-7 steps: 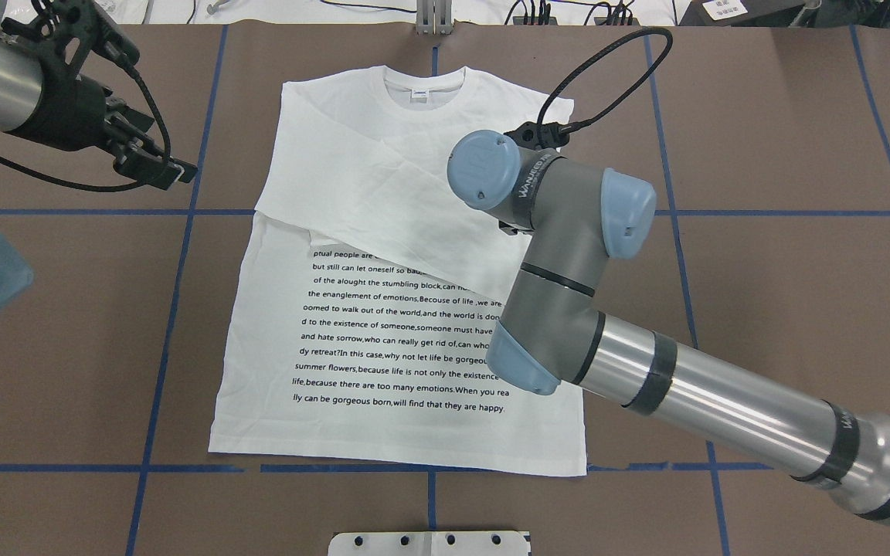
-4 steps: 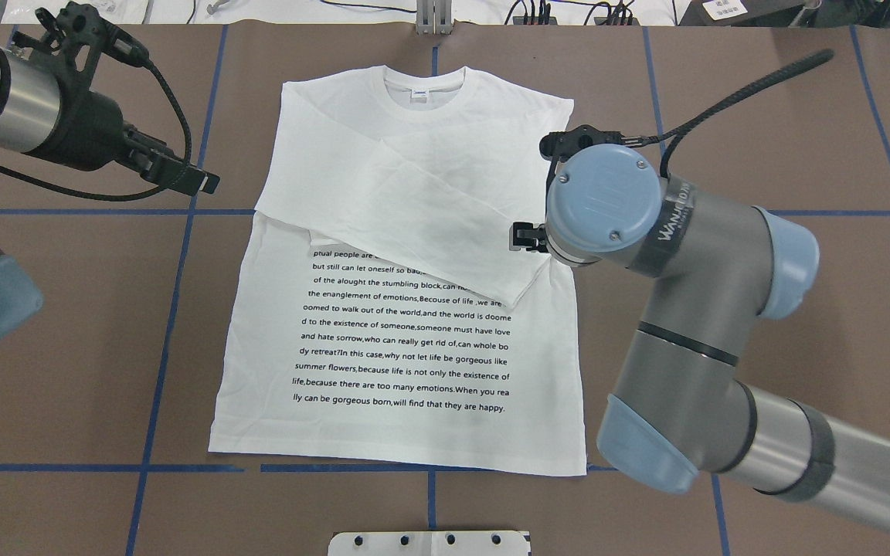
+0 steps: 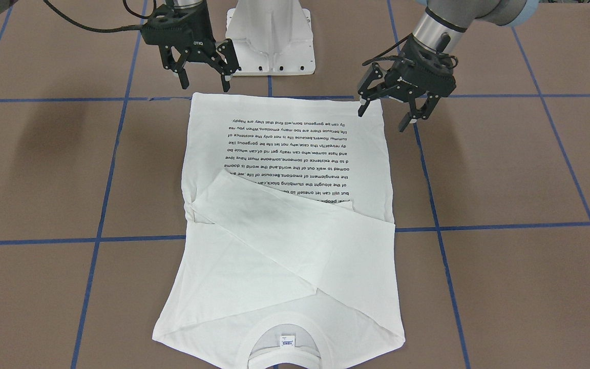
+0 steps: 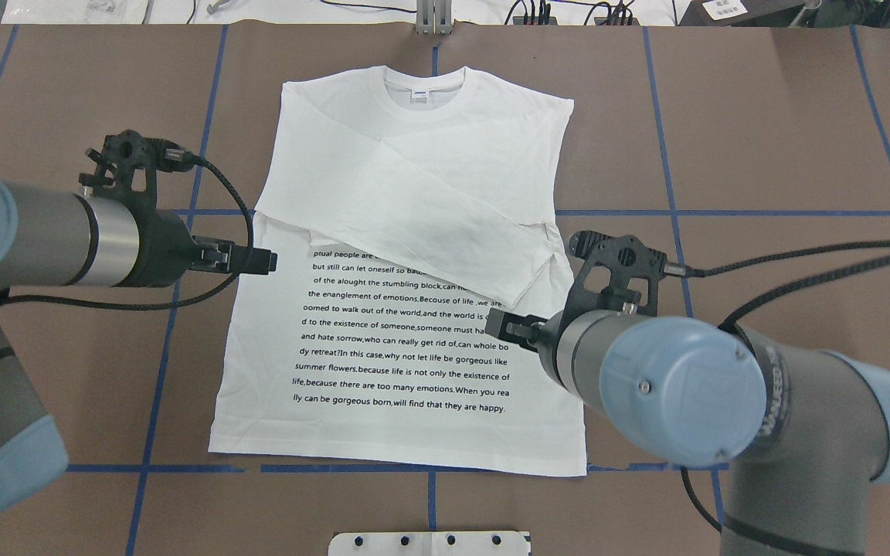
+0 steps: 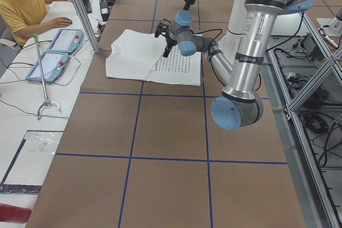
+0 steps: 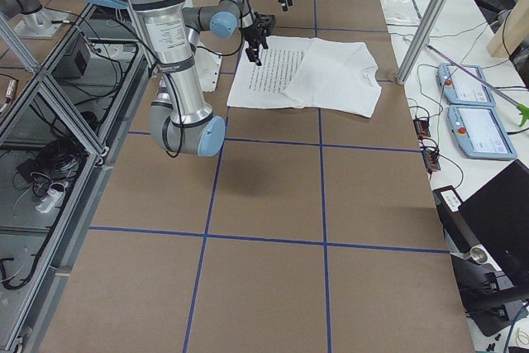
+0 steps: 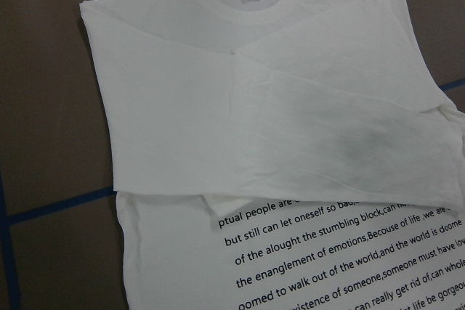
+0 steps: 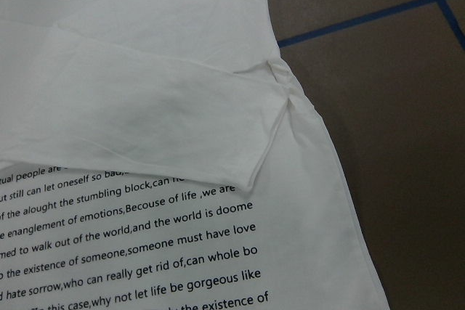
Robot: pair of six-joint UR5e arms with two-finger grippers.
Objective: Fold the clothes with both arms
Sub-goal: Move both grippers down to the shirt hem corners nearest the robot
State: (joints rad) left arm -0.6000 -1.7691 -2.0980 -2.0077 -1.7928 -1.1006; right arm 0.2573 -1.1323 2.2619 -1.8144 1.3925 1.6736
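Exterior front-facing view: black left end effector [image 3: 381,122] and right end effector [image 3: 205,86] gape wide, empty, by the hem of the white long-sleeved printed T-shirt [image 3: 295,169]; pinch both corners together, lift evenly.

Mid-frame, the T-shirt [image 4: 414,177] is soft matt white cloth, lightly creased, with a ribbed collar [image 4: 424,86] and flat black print [image 4: 406,332]. The table [image 4: 785,139] has a matt brown paper-like cover crossed by blue tape [image 4: 800,212]. The left arm [image 4: 113,241] and right arm [image 4: 785,401] show brushed shiny metal, grey matt casing and smooth pale-blue plastic caps.
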